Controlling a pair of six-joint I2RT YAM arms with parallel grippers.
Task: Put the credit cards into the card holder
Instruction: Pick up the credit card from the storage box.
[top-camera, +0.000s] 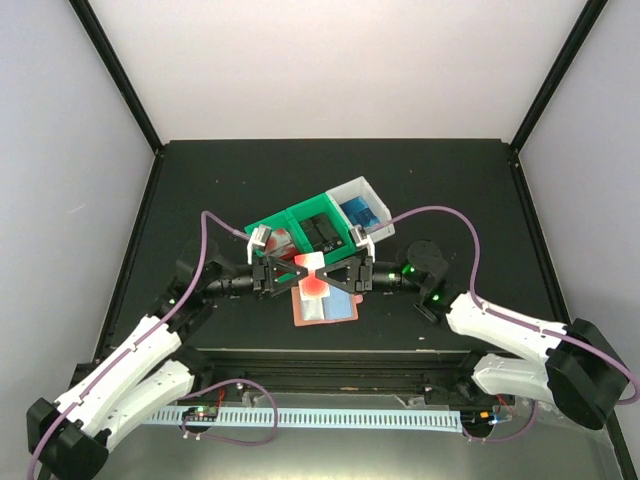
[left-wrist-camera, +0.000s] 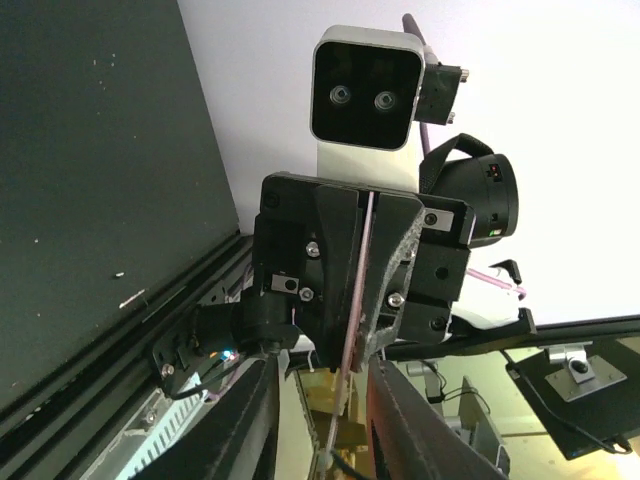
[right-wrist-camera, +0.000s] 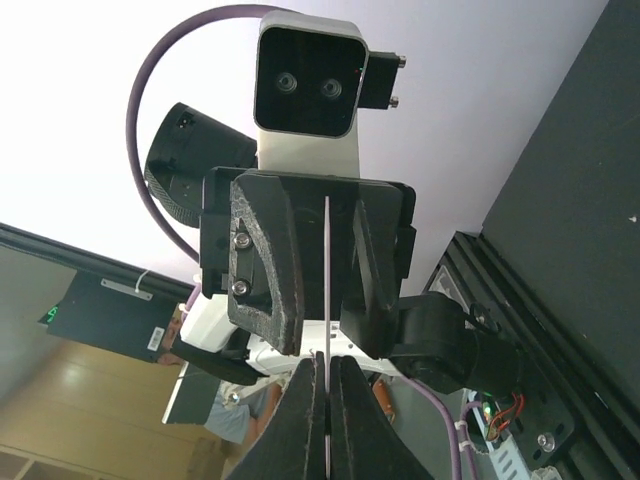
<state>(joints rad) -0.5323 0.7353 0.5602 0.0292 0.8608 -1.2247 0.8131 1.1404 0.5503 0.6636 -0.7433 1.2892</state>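
A red and white credit card (top-camera: 313, 270) is held flat between my two grippers, high above the open card holder (top-camera: 338, 308), a reddish-brown wallet with pale slots lying flat on the black table. My right gripper (right-wrist-camera: 327, 362) is shut on the card's thin edge (right-wrist-camera: 327, 260). My left gripper (left-wrist-camera: 322, 370) faces it with both fingers spread apart, the card's edge (left-wrist-camera: 358, 290) running between them without touching. In the top view the left gripper (top-camera: 298, 270) and the right gripper (top-camera: 332, 272) meet tip to tip.
A green bin (top-camera: 300, 222) with dark items and a white bin (top-camera: 360, 190) with something blue inside stand right behind the grippers. A black rail (top-camera: 320, 362) runs along the near table edge. Walls close in the left, right and back.
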